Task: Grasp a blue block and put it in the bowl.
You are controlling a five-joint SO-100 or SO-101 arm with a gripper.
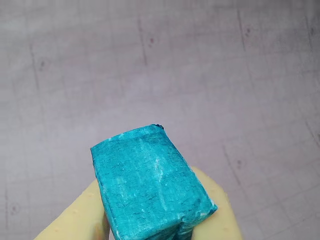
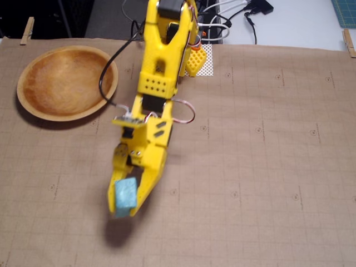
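Slippage is the risk: the blue block (image 2: 125,194), clamped near the fingertips of the closed yellow tool (image 2: 127,201) at lower centre above the tabletop (image 2: 267,167), could be dropped short of the wooden bowl (image 2: 33,105) at upper left.

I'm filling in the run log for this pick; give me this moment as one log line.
phase: carry | gripper: shut on blue block, lifted off the mat | bowl: empty, upper left in fixed view | block not yet in bowl
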